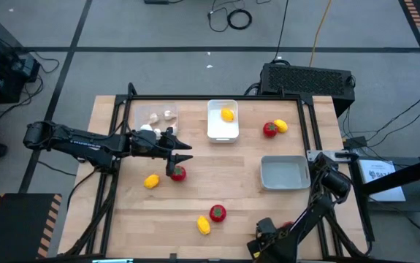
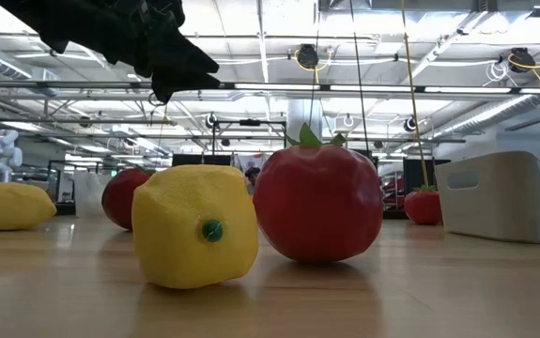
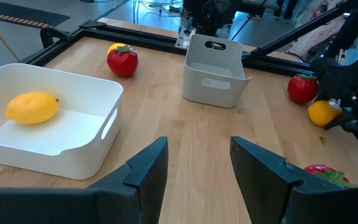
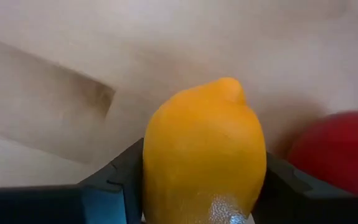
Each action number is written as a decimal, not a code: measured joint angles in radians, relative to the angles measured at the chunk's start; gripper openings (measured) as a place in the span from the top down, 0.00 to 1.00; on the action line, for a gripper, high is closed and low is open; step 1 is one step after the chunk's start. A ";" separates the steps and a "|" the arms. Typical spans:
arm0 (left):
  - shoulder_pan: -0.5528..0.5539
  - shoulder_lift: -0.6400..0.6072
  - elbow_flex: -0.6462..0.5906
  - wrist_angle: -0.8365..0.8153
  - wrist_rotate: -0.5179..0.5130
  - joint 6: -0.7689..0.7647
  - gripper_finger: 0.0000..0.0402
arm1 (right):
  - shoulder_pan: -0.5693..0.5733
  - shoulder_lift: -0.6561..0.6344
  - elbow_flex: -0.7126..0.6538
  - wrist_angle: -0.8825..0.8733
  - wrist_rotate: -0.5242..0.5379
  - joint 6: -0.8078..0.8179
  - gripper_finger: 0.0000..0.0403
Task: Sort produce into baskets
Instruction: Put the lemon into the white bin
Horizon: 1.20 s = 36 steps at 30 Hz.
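Observation:
My left gripper (image 1: 184, 152) hangs open and empty over the table's middle left, just above a red tomato (image 1: 177, 173); it also shows in the left wrist view (image 3: 197, 149). My right gripper (image 1: 264, 241) is at the table's near edge, shut on a yellow-orange lemon (image 4: 203, 155), which the arm mostly hides in the high view. The clear tray (image 1: 155, 115) holds whitish bulbs. The white tray (image 1: 223, 131) holds a yellow fruit (image 1: 228, 114). The grey tray (image 1: 285, 173) holds nothing. My right gripper pinches the lemon between its two fingers (image 4: 126, 171), one on each of its long sides (image 4: 157, 168). The lemon's pointed tip (image 4: 230, 89) points away from the wrist. The fingers lie along it. Whether it is clear of the table cannot be told.
Loose on the table: a yellow fruit (image 1: 151, 181), a lemon (image 1: 204, 224) with a tomato (image 1: 217, 212) near the front, a tomato (image 1: 269, 129) with a yellow fruit (image 1: 280, 126) at the back right, and a tomato (image 4: 340, 149) beside my right gripper. A black box (image 1: 308, 79) stands behind.

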 joint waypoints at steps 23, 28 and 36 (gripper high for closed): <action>0.000 0.000 0.000 -0.049 0.000 0.010 0.55 | -0.301 -0.251 0.000 -0.116 0.459 -0.544 0.48; 0.000 0.000 0.000 -0.097 0.000 0.035 0.55 | -0.423 -0.272 0.000 -0.105 0.481 -0.739 0.48; 0.001 0.000 0.000 -0.174 -0.002 0.033 0.55 | -0.654 -0.293 0.000 0.026 0.484 -1.101 0.48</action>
